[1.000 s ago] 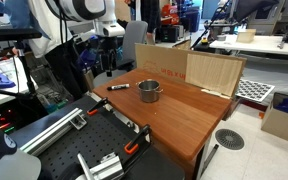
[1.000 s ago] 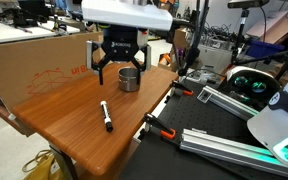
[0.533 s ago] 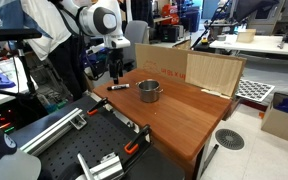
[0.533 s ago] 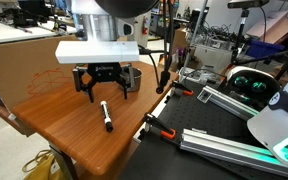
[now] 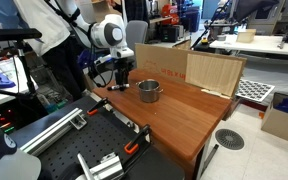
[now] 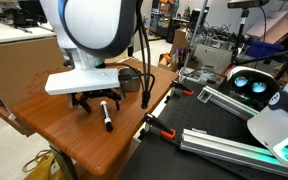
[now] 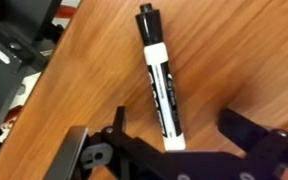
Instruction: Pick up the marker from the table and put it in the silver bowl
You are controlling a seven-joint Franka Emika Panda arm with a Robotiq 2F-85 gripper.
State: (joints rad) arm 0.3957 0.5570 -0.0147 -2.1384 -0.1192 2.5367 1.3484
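The claw [image 6: 101, 102] has come down beside the silver bowl [image 5: 149, 91]; now low, open, astride the marker [image 6: 107, 120].

I see the table [image 7: 234, 50] as smooth reddish wood with fine grain and a soft sheen. The marker [image 7: 159, 80] has a glossy white plastic barrel and a black cap. The gripper [image 7: 174, 116] has 2 matt black fingers. The silver bowl [image 5: 149, 92] is shiny metal, and the cardboard panel [image 5: 214, 72] is dull brown.

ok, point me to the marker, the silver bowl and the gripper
marker [image 7: 159, 85], wrist view, middle of its white barrel
silver bowl [image 5: 149, 94], in an exterior view, its outer side wall
gripper [image 6: 97, 103], in an exterior view, midway between its fingertips
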